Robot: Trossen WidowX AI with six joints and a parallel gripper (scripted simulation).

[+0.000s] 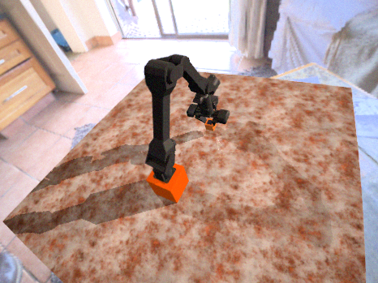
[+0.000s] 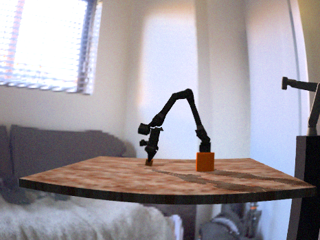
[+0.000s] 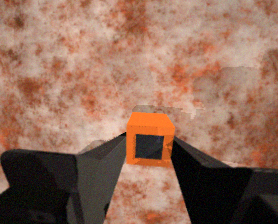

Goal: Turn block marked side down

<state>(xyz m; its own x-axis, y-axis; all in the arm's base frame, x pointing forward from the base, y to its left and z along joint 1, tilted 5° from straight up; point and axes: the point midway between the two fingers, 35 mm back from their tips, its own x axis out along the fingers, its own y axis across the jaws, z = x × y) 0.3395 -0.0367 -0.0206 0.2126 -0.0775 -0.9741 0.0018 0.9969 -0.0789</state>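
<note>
The block [image 1: 210, 127] [image 2: 147, 164] is a small orange cube. Its marked side, with a dark square [image 3: 149, 146], faces up toward the wrist camera. My gripper [image 1: 210, 122] [image 2: 150, 160] [image 3: 148, 137] points down and is shut on the block, with one finger on each of two opposite sides. The block appears slightly tilted and a little above the table [image 1: 264, 174] [image 2: 103, 179] [image 3: 60, 45]; the gap under it is too small to tell clearly. The block's underside is hidden.
The arm's orange base block [image 1: 176, 184] [image 2: 205, 161] stands on the table, well away from the held block. Shadows of the arm stretch across the table. The table's far edge lies beyond the gripper in the top view.
</note>
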